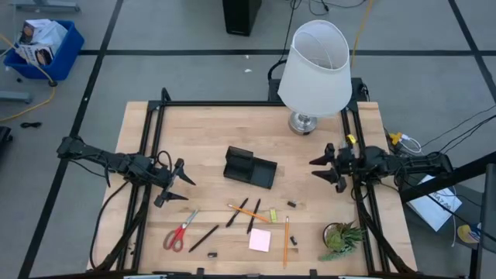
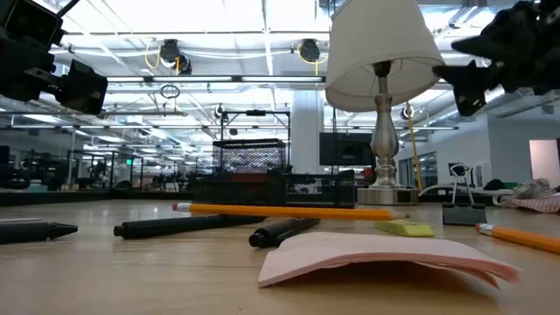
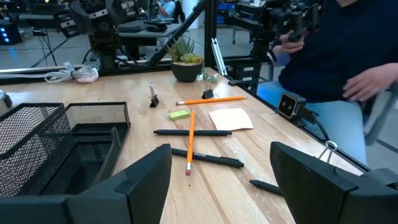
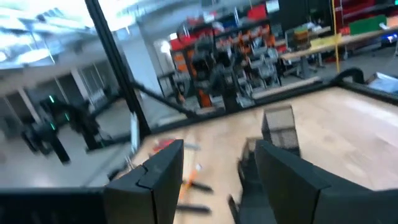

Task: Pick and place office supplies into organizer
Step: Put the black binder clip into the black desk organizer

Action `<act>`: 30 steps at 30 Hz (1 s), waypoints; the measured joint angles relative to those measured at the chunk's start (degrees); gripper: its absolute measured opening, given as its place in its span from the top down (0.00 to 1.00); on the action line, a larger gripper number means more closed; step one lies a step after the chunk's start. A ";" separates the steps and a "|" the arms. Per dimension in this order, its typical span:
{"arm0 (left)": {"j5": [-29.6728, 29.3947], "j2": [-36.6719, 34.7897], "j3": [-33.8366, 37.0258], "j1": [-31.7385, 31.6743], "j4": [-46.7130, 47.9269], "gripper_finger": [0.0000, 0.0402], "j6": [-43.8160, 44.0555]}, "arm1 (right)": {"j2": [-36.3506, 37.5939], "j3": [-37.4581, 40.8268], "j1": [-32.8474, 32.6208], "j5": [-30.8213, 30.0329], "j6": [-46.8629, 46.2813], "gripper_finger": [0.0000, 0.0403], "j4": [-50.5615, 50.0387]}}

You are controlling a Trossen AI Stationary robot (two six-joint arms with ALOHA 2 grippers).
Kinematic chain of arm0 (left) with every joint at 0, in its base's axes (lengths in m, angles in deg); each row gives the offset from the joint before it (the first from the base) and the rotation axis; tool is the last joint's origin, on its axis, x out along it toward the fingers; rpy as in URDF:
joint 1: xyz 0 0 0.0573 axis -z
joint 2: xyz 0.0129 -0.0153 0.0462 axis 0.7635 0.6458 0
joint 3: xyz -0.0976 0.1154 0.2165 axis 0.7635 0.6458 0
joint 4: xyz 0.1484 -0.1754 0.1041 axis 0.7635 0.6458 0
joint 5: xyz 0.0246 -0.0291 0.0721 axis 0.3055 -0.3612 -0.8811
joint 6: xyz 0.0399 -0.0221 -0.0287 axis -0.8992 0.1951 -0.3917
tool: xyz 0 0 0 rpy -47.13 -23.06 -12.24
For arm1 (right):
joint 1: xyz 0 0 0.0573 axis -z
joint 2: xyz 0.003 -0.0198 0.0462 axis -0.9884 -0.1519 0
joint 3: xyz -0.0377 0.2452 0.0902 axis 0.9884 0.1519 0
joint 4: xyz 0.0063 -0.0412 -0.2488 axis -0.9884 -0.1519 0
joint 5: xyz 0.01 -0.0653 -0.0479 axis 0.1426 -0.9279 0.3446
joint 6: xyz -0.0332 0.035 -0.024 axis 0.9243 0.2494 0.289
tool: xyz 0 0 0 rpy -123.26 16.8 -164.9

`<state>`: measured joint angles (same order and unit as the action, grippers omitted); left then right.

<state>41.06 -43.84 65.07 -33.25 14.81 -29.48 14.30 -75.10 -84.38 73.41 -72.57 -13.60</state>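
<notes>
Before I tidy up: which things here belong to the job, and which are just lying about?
Job: organizer, scissors, pens, pencils, sticky pad, eraser, binder clip.
Lying about: lamp, plant.

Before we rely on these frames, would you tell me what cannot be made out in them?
- Organizer contents: high view, too small and dark; low view, pens lie in front.
- Scissors: right wrist view, only a red blur.
- Tiny black bits: high view, too small to identify.
- Sticky-note pad: low view, seen edge-on.
</notes>
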 joint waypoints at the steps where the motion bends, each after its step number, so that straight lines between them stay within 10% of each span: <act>1: 0.00 0.01 0.02 -0.01 0.00 0.32 0.01 | 0.00 0.00 0.00 0.00 -0.13 0.52 1.19; 16: 0.00 0.01 0.00 0.01 -0.33 0.32 0.01 | -7.28 -0.01 -3.82 7.15 -11.63 0.52 7.47; 30: 0.00 -0.01 0.00 0.01 -0.35 0.32 0.00 | -32.63 -0.81 -29.69 -28.21 -6.77 0.52 19.05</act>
<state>41.06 -43.86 65.07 -33.24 14.46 -29.48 -18.32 -75.90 -114.06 45.21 -79.34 5.44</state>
